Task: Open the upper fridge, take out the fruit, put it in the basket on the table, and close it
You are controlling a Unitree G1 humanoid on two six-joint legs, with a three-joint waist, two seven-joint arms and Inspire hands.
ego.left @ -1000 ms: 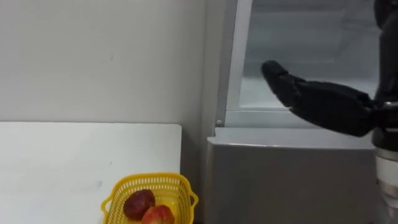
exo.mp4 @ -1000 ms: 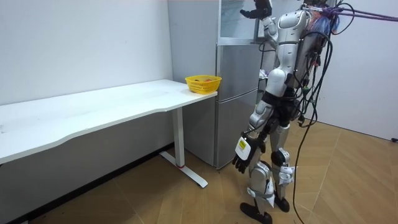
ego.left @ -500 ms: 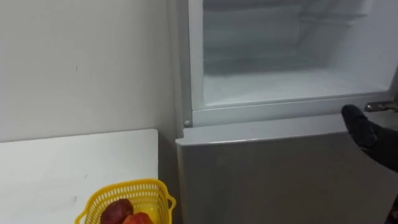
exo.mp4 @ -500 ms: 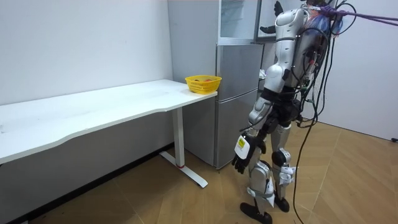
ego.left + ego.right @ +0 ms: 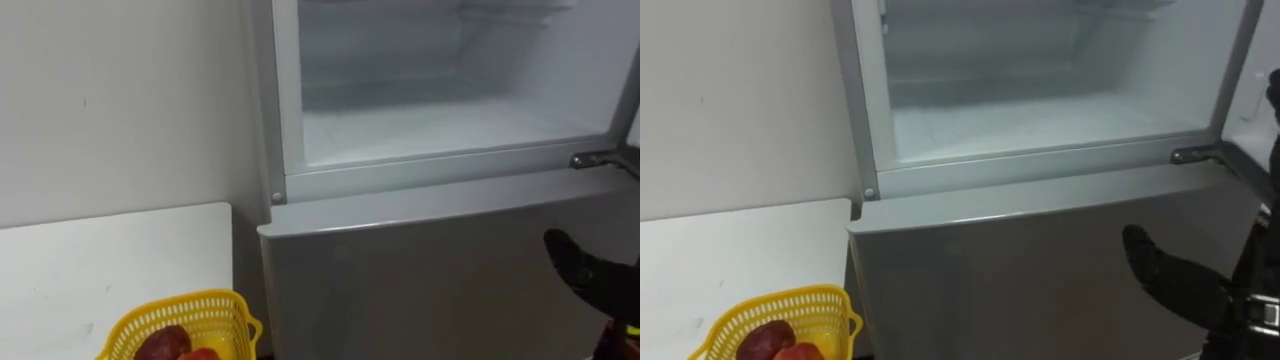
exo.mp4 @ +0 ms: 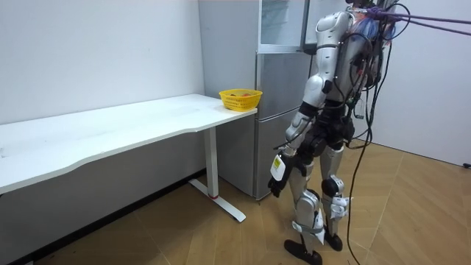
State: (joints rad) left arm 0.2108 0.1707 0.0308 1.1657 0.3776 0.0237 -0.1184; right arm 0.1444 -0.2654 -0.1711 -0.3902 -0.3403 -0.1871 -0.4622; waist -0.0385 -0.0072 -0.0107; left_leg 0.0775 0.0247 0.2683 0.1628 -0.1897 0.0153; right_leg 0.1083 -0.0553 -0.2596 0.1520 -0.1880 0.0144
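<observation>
1. Upper fridge compartment (image 5: 440, 130) stands open across the upper centre, its white shelf lit. The grey lower door (image 5: 400, 280) is closed beneath it.
2. Lower left: a yellow basket (image 5: 215, 305) sits on the white table (image 5: 110, 260) with reddish fruit (image 5: 165, 345) inside, near the fridge.
3. Lower right: the right hand (image 5: 1165, 268) has its fingers stretched out and holds nothing. It is in front of the lower door, below the compartment.
4. Room view: the robot stands at the fridge. The left hand (image 6: 275, 184) hangs by its thigh, too small to tell its state.

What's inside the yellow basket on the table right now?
The yellow basket holds a dark red fruit and a brighter red one beside it. The basket's lower part runs off the picture's edge, so anything deeper in it cannot be seen.
</observation>
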